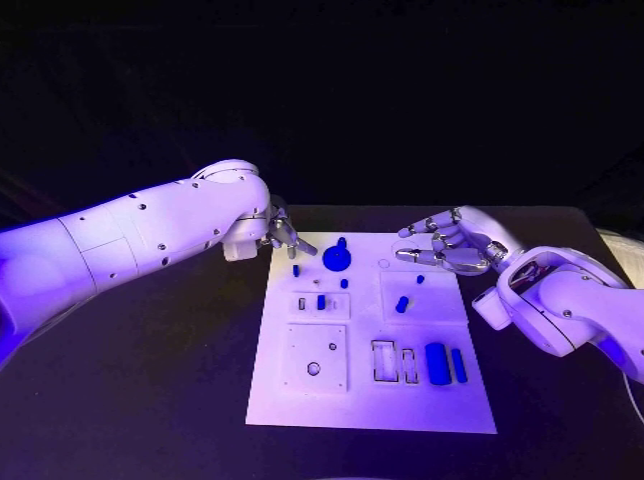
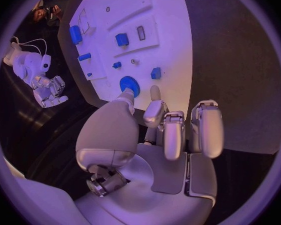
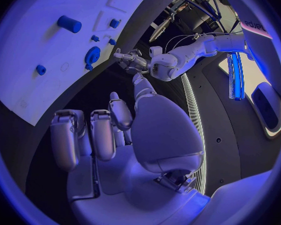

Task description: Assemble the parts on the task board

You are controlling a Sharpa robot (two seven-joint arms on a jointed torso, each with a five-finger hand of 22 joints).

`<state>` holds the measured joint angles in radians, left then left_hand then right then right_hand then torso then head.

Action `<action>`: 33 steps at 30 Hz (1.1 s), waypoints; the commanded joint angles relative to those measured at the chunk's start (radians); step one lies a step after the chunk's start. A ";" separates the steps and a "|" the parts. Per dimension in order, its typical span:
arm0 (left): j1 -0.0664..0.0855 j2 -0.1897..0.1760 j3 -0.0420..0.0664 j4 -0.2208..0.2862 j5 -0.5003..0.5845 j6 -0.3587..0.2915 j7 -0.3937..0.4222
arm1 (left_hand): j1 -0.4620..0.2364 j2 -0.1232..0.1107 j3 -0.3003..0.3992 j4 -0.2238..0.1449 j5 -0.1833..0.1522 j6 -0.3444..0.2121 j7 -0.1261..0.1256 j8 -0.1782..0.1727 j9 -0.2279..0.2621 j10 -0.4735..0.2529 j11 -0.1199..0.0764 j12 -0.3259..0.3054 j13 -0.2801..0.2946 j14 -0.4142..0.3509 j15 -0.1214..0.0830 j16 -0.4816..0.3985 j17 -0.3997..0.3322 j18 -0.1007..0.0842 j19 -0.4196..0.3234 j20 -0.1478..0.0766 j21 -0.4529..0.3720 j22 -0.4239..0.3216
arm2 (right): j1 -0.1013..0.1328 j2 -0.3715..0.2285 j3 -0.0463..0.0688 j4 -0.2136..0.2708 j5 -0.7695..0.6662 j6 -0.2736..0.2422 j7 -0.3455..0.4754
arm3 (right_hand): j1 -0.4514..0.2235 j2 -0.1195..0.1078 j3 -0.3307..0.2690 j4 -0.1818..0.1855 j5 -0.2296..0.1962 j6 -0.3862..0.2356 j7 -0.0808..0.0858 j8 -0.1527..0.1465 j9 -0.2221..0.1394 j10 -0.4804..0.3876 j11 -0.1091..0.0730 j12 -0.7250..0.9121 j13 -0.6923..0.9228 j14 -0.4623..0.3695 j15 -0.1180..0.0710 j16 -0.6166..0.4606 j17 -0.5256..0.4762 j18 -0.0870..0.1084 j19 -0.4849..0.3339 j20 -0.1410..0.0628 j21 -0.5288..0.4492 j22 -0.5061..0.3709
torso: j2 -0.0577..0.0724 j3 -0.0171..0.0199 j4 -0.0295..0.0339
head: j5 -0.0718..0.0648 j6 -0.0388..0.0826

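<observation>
The white task board (image 1: pixel 365 395) lies in the middle of the table. A round blue gear (image 1: pixel 337 259) sits near its far edge, with small blue parts (image 1: pixel 404 303) around it and a long blue block (image 1: pixel 436 362) in a slot near the front right. My left hand (image 1: pixel 282 237) hovers at the board's far left corner, fingers apart and holding nothing; in the left wrist view its fingertips (image 2: pixel 155 92) are close to the gear (image 2: pixel 129 85) and a small blue cube (image 2: pixel 156 73). My right hand (image 1: pixel 452 247) hovers at the far right corner, also empty (image 3: pixel 115 130).
The black table (image 1: pixel 149 400) surrounds the board, with bare room to its left and right. The right wrist view shows the board (image 3: pixel 40 80), a blue cylinder (image 3: pixel 70 23), the gear (image 3: pixel 92 55) and my left hand (image 3: pixel 131 60) beyond.
</observation>
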<state>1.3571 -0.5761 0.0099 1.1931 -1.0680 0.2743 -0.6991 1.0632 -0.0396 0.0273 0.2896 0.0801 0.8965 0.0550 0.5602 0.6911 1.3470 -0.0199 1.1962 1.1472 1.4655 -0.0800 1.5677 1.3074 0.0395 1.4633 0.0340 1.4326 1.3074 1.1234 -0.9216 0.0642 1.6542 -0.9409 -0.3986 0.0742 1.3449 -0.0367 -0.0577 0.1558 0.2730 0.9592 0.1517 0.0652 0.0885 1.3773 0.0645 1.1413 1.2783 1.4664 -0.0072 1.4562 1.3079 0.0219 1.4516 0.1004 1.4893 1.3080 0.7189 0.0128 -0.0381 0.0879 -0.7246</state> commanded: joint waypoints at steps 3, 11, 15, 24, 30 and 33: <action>-0.003 0.022 -0.005 -0.037 -0.041 0.072 -0.021 | 0.012 0.001 -0.010 0.000 0.001 0.009 0.001 -0.005 -0.003 0.005 0.005 0.009 0.003 0.105 0.007 0.003 0.263 0.006 0.006 0.004 0.006 0.103 | -0.001 0.001 0.000 0.001 -0.008 0.010 0.002 | -0.002 0.009 -0.006 0.001 0.004 0.006 -0.001 0.002 0.001 -0.003 -0.002 -0.004 -0.001 0.062 -0.003 -0.003 0.070 0.020 -0.005 0.001 -0.006 0.101 | 0.000 0.0004 0.0006 | 0.003 -0.003; -0.009 0.039 -0.008 -0.065 -0.044 0.106 -0.018 | 0.017 0.010 -0.015 0.000 0.001 0.017 -0.001 -0.005 -0.007 0.008 0.004 0.014 0.007 0.105 0.006 0.003 0.263 0.005 0.009 0.004 0.009 0.107 | -0.001 0.002 0.000 0.001 -0.009 0.011 0.002 | -0.001 0.009 -0.006 0.000 0.005 0.006 -0.001 0.002 0.001 -0.003 -0.002 -0.003 0.000 0.062 -0.003 -0.003 0.071 0.020 -0.005 0.001 -0.006 0.101 | -0.001 0.0003 0.0008 | 0.008 -0.004; -0.011 0.043 -0.008 -0.071 -0.044 0.122 -0.019 | 0.028 0.016 -0.018 -0.002 0.002 0.022 -0.002 -0.004 -0.010 0.010 0.003 0.016 0.009 0.105 0.005 0.003 0.263 0.005 0.010 0.004 0.010 0.109 | -0.001 0.003 0.000 0.000 -0.009 0.012 0.002 | -0.001 0.009 -0.006 0.000 0.005 0.006 -0.001 0.002 0.001 -0.003 -0.002 -0.003 0.000 0.062 -0.003 -0.003 0.071 0.020 -0.005 0.001 -0.006 0.101 | -0.001 0.0008 0.0002 | 0.010 -0.005; -0.016 0.045 -0.009 -0.076 -0.028 0.138 -0.025 | 0.053 0.031 -0.021 -0.005 0.004 0.026 -0.003 -0.007 -0.017 0.010 0.002 0.016 0.008 0.105 0.005 0.003 0.263 0.005 0.010 0.003 0.009 0.109 | -0.001 0.004 0.000 -0.001 -0.009 0.013 0.001 | 0.001 0.010 -0.006 0.000 0.007 0.007 -0.002 0.003 0.002 -0.003 -0.002 -0.003 -0.001 0.062 -0.003 -0.003 0.070 0.020 -0.005 0.001 -0.007 0.101 | -0.001 0.0004 0.0016 | 0.014 -0.002; -0.018 0.045 -0.009 -0.071 -0.024 0.136 -0.026 | 0.069 0.046 -0.020 -0.005 0.005 0.028 -0.003 -0.009 -0.022 0.010 0.002 0.017 0.008 0.105 0.005 0.003 0.263 0.005 0.010 0.003 0.009 0.110 | -0.001 0.004 0.000 -0.002 -0.009 0.013 0.001 | 0.002 0.011 -0.006 -0.001 0.008 0.008 -0.002 0.003 0.002 -0.003 -0.003 -0.002 0.000 0.062 -0.003 -0.004 0.070 0.020 -0.005 0.001 -0.007 0.101 | -0.001 0.0010 0.0000 | 0.017 -0.002; -0.019 0.046 -0.009 -0.070 -0.022 0.137 -0.026 | 0.081 0.051 -0.019 -0.007 0.006 0.029 -0.003 -0.009 -0.025 0.010 0.002 0.017 0.008 0.105 0.005 0.003 0.263 0.005 0.010 0.003 0.009 0.110 | -0.001 0.004 0.000 -0.003 -0.009 0.013 0.001 | 0.002 0.011 -0.006 -0.001 0.008 0.008 -0.002 0.003 0.002 -0.003 -0.003 -0.002 0.000 0.062 -0.003 -0.004 0.070 0.020 -0.005 0.001 -0.007 0.101 | -0.001 0.0013 -0.0001 | 0.017 -0.003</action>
<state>1.3386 -0.5331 0.0003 1.1201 -1.0995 0.3899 -0.6991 1.1359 0.0148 0.0110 0.2840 0.0801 0.9203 0.0532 0.5565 0.6668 1.3508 -0.0162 1.2080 1.1548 1.4654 -0.0801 1.5677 1.3073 0.0395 1.4631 0.0337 1.4368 1.3074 1.1232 -0.9183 0.0641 1.6514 -0.9409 -0.3982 0.0736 1.3448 -0.0367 -0.0576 0.1558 0.2769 0.9592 0.1517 0.0652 0.0891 1.3774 0.0645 1.1413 1.2785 1.4664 -0.0072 1.4562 1.3075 0.0219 1.4517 0.1004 1.4893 1.3076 0.7174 0.0134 -0.0373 0.1048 -0.7264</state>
